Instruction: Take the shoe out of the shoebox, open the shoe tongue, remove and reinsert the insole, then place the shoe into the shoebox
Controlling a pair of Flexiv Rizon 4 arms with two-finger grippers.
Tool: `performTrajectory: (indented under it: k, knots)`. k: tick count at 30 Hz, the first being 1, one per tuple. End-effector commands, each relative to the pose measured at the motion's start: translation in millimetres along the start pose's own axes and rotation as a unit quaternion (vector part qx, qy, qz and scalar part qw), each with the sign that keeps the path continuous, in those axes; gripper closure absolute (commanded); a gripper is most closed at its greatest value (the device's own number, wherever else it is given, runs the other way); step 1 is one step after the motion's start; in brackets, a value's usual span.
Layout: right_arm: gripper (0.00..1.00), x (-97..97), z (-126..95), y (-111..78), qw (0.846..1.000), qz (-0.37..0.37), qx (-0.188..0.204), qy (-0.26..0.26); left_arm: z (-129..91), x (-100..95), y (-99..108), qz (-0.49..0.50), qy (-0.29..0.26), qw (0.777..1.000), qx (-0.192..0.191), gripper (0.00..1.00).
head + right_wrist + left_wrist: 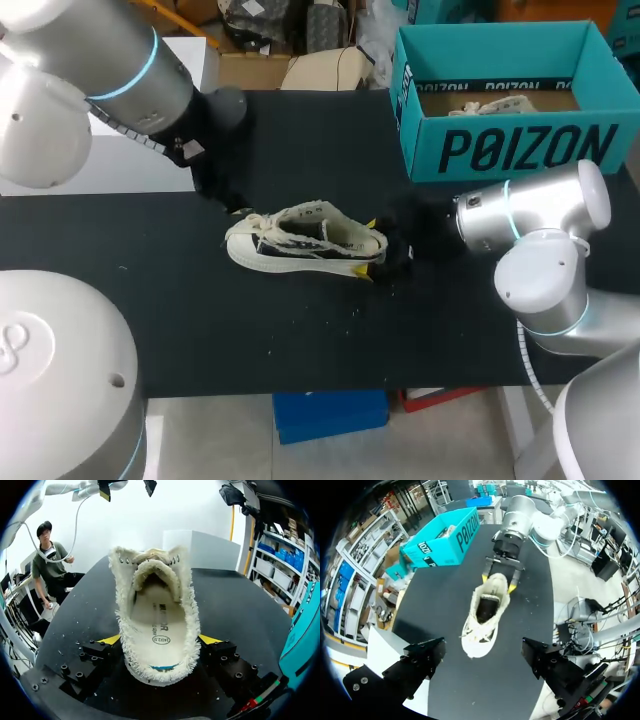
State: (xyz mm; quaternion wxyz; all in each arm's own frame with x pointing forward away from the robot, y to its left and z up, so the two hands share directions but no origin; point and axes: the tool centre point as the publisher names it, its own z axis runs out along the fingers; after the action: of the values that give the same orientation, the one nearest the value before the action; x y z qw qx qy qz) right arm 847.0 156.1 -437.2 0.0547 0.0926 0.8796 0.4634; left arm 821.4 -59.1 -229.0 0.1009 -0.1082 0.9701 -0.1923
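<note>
A cream canvas shoe (300, 240) with frayed edges and a dark sole stripe lies on the black table (300, 340), toe toward my left arm. My right gripper (385, 250) is at its heel. In the right wrist view the heel (160, 665) sits between the two yellow tips, both pressed against its sides. The insole (157, 620) lies flat inside, and the tongue (152, 567) curls up ahead. My left gripper (483, 647) hangs open above the toe (477, 640), clear of the shoe. The teal shoebox (500, 150) stands open at the back right.
Another cream shoe lies inside the shoebox. A white block (110, 165) rests on the table's back left, under my left arm. Small crumbs of fray (350, 312) dot the black table in front of the shoe.
</note>
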Motion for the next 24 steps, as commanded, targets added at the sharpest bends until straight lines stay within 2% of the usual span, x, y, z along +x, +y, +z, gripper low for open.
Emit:
performTrajectory:
  k: [1, 2, 4, 5, 6, 21, 22, 24]
  knots:
    - [1.0, 0.7, 2, -1.4, 1.0, 0.0, 0.0, -0.001, 4, -6.3, -14, -0.09, 0.031, 0.995, -0.01, 0.0]
    - [1.0, 0.7, 2, -1.4, 1.0, 0.0, 0.0, -0.001, 9, -9.0, -22, -0.149, 0.028, 0.987, -0.05, 0.0]
    - [1.0, 0.7, 2, -1.4, 1.0, 0.0, 0.0, -0.001, 17, -15.1, -32, -0.282, 0.044, 0.955, -0.085, 0.0]
    - [1.0, 0.7, 2, -1.4, 1.0, 0.0, 0.0, -0.001, 22, -16.8, -33, -0.346, 0.05, 0.928, -0.124, 0.0]
    - [1.0, 0.7, 2, -1.4, 1.0, 0.0, 0.0, -0.001, 27, -16.9, -33, -0.379, 0.014, 0.907, -0.182, 0.0]
    - [1.0, 0.7, 2, -1.4, 1.0, 0.0, 0.0, -0.001, 27, -16.9, -33, -0.379, 0.014, 0.907, -0.182, 0.0]
    - [1.0, 0.7, 2, -1.4, 1.0, 0.0, 0.0, -0.001, 33, -17.4, -38, -0.4, -0.013, 0.894, -0.202, 0.0]
    - [1.0, 0.7, 2, -1.4, 1.0, 0.0, 0.0, -0.001, 41, -12.5, -49, -0.414, -0.047, 0.886, -0.206, 0.0]
